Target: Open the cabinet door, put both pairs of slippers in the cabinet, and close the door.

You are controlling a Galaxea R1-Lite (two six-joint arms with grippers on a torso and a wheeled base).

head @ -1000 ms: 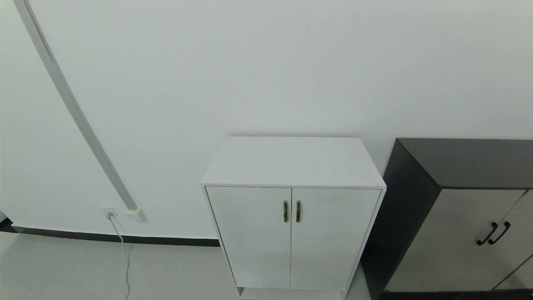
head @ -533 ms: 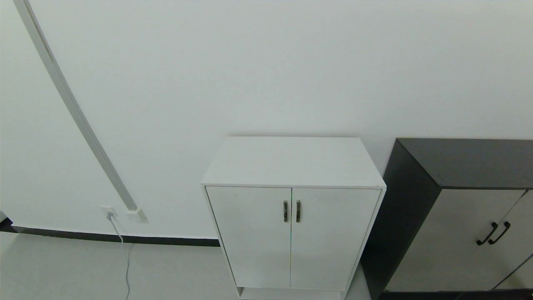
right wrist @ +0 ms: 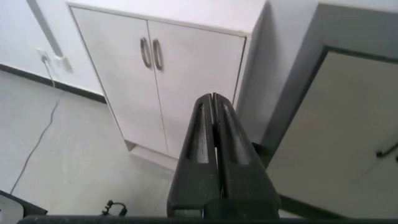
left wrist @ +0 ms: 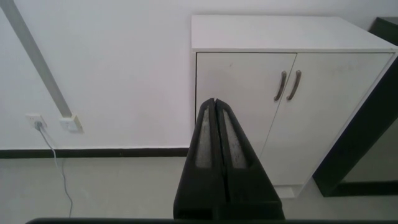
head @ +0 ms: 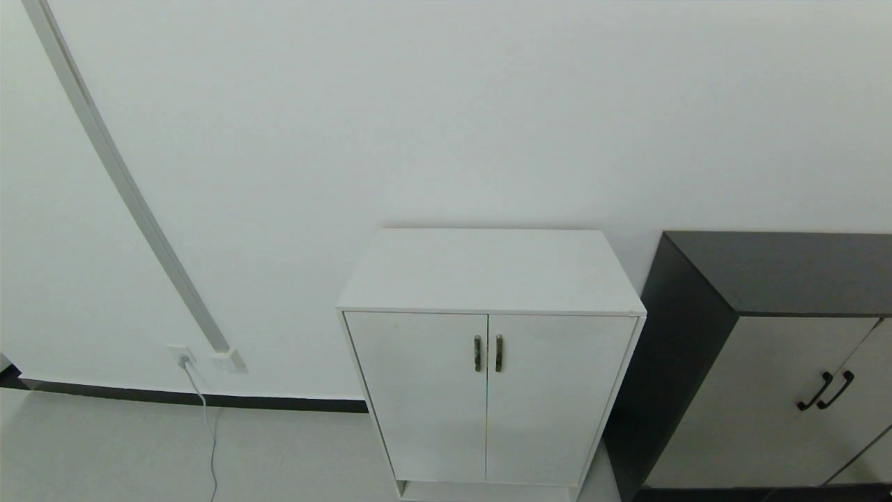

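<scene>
Pointing at cabinet (head: pixel 488 272) — grippers (left wrist: pixel 214 101) (right wrist: pixel 213 96) seemingly closed

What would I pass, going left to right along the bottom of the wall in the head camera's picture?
white wall socket with a grey cable plugged in → small white box at the foot of the slanted duct → white two-door cabinet with dark handles → black cabinet with grey doors

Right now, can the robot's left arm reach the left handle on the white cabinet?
Probably yes. Nothing stands between the left gripper and the left handle of the white cabinet. The gripper is shut and well short of it, so it must come closer and open.
</scene>
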